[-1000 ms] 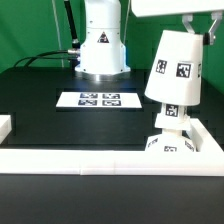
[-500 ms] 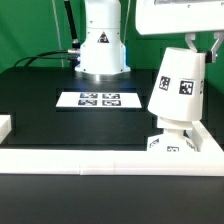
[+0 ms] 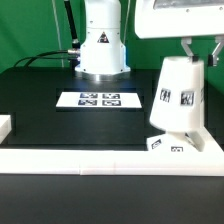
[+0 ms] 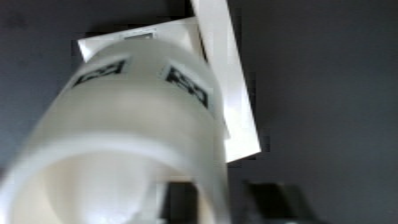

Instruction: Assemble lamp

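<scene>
Spreading beneath the gripper (image 3: 200, 50) is a black table (image 3: 50, 90), matte and bare apart from a few items. Behind it stands a green wall (image 3: 30, 25), with dark cables running down past the robot pedestal (image 3: 102, 45) at the back. Flat on the table, away from the gripper toward the exterior view's left, lies the marker board (image 3: 99, 100). A white raised rail (image 3: 100, 157) borders the table's near edge, and a short white block (image 3: 5, 126) sits at the far end of the table from the gripper.

Directly below the gripper is the shade (image 3: 177, 95), narrow end up, its wide end lowest, two square tags showing on its side. The fingers (image 3: 186, 48) stand on either side of the shade's narrow top, opening to release it, though the contact itself is small in the picture. Under the shade's wide rim sits the base (image 3: 170, 144), tags facing the camera, tucked against the rail; the shade's rim looks to be touching or just above it, and which I cannot tell. The bulb is hidden.

In the wrist view the shade (image 4: 125, 140) fills most of the picture, blurred at its near end, with the flat base (image 4: 222, 60) showing beyond it against the dark table (image 4: 338, 90).
</scene>
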You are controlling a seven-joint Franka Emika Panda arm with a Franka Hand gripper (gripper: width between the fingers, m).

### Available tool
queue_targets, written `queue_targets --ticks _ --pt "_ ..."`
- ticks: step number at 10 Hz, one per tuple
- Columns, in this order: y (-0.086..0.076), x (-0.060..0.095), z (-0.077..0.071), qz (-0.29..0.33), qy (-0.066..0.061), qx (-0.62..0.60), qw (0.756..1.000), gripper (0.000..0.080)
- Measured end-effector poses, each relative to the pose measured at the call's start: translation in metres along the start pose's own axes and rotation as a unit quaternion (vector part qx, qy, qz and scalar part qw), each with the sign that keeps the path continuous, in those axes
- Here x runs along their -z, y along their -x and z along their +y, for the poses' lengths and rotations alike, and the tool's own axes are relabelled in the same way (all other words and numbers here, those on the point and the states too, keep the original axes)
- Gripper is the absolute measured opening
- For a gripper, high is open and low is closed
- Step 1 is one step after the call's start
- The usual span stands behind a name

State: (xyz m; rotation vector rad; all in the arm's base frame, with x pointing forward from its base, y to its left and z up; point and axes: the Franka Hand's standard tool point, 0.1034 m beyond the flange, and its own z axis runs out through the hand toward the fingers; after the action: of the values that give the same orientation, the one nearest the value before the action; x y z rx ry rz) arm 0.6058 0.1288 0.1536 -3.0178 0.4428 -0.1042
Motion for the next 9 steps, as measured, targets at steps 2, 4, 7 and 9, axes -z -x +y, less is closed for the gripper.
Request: queue_targets --ticks 2,4,7,9 --pt "-0.001 0.005 0.001 0.001 -0.001 0.0 1.0 0.0305" --pt "-0.001 0.012 0.001 0.002 -0.002 -0.002 1.0 0.0628" --pt "0.019 0.029 0.003 -0.011 0.001 -0.029 1.0 0.0695" --pt "0.03 0.034 0.0 -0.014 0.002 -0.044 0.999 0.0698"
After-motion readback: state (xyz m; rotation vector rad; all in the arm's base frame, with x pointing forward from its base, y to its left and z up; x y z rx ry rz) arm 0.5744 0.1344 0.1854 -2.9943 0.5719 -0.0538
